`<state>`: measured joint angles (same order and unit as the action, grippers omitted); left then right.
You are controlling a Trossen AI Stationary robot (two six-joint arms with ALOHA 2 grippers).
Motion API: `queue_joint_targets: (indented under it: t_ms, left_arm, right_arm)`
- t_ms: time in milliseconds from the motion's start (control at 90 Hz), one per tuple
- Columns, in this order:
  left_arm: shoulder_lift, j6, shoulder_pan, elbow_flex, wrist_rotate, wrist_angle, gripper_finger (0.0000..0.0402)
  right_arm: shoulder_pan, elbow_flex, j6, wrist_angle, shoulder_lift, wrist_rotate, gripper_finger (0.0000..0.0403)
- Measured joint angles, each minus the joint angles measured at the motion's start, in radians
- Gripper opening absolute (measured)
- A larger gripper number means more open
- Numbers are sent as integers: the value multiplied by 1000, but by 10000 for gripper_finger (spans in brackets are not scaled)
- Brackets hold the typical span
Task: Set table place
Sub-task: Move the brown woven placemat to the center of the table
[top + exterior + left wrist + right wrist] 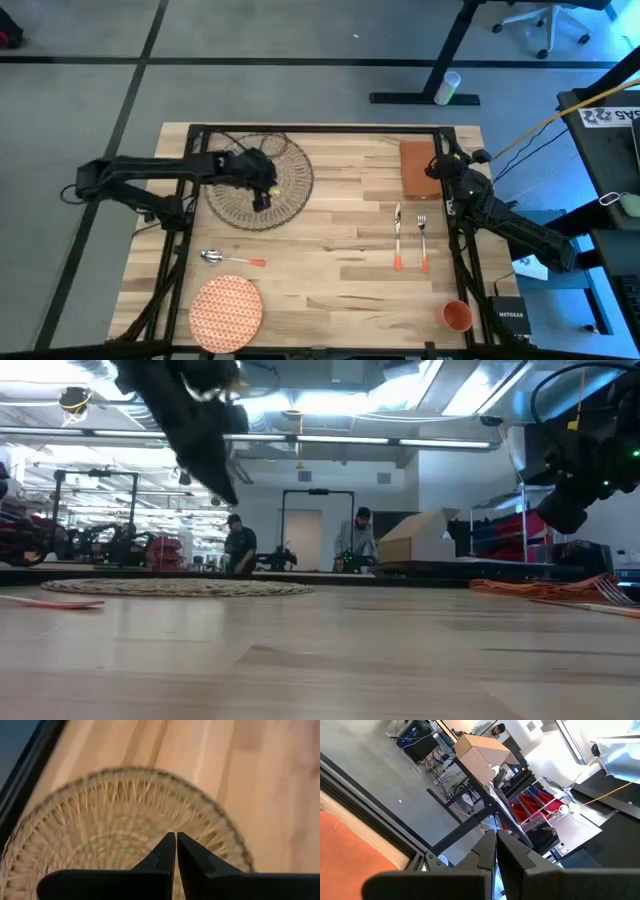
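light plank table (330, 660) up close — two people (240, 545) in room beyond.

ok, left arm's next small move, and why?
Probably open the left gripper and lower it to the placemat's edge: its fingers are shut above the mat, which lies at the table's far left, apart from the plate and cutlery.

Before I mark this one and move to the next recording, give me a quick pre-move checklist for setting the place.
1. Left gripper over the placemat, fingers shut, empty: ok.
2. Right gripper beside the napkin, shut, empty: ok.
3. Placemat flat on the table: ok.
4. Plate on the placemat: not ok, at the near edge.
5. Knife and fork side by side: ok.
6. Cup upright: cannot tell.
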<state>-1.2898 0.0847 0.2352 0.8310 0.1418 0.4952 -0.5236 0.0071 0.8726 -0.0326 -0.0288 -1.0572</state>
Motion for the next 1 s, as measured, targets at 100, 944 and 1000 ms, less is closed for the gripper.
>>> queue_joint_targets:
  t_ms: [100,944,1000]
  left_arm:
    - [-55,-1,-15,0,8,1,0]
    - [-158,-29,-20,1,107,17,0]
    - [-161,-29,-15,1,107,16,0]
  right_arm:
    - [0,0,0,0,0,0,1]
    - [0,0,0,0,0,0,1]
    - [0,0,0,0,0,0,1]
